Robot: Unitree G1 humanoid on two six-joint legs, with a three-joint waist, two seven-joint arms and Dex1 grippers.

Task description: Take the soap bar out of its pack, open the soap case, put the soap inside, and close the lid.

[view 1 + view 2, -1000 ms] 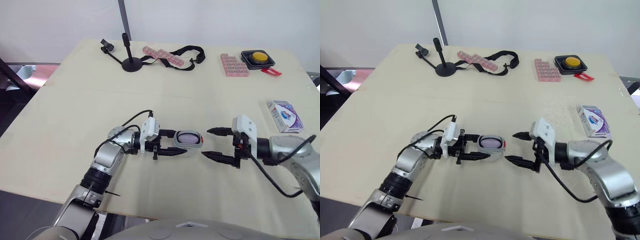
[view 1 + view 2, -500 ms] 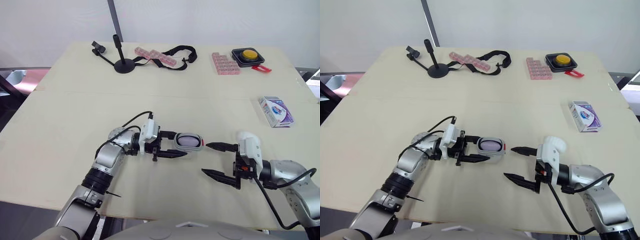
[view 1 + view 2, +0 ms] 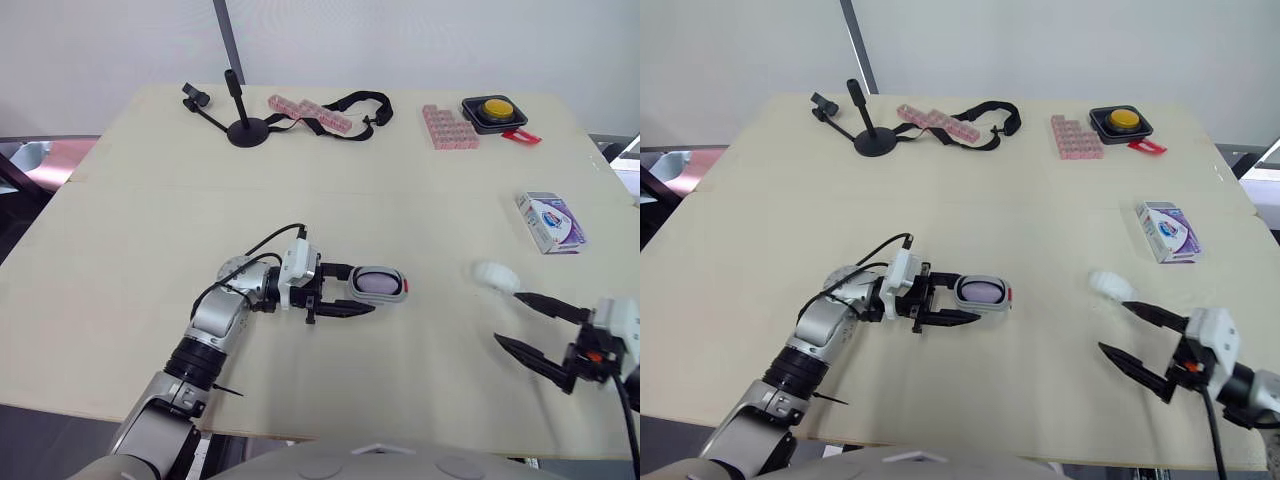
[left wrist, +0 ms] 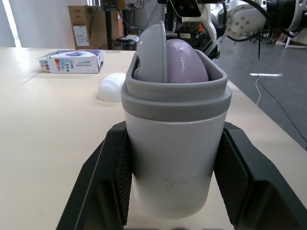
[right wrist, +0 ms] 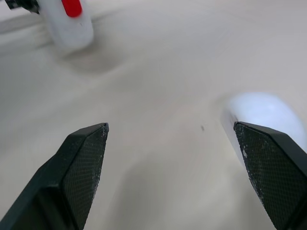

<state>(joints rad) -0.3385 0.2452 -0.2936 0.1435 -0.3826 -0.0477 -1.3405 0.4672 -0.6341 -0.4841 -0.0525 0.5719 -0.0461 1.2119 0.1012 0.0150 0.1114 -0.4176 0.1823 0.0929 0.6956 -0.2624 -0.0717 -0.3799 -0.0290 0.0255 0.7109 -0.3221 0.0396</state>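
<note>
My left gripper is shut on the grey soap case, holding it just over the table. A purple soap bar sits inside the case's rim beside a grey domed piece. The case's far end carries a red spot. My right gripper stands open near the table's front right, well apart from the case, with nothing between its fingers. Just beyond its far finger a white rounded object lies on the table. The blue-and-white soap pack rests farther back on the right.
At the back of the table are a black stand, a black strap, pink block strips, a pink block set and a yellow button in a black box. The table's front edge runs close to my right gripper.
My right gripper has drawn back from the case toward the front right, still open, leaving the white rounded object behind. The left gripper and case have not moved. The camera shifted a little.
</note>
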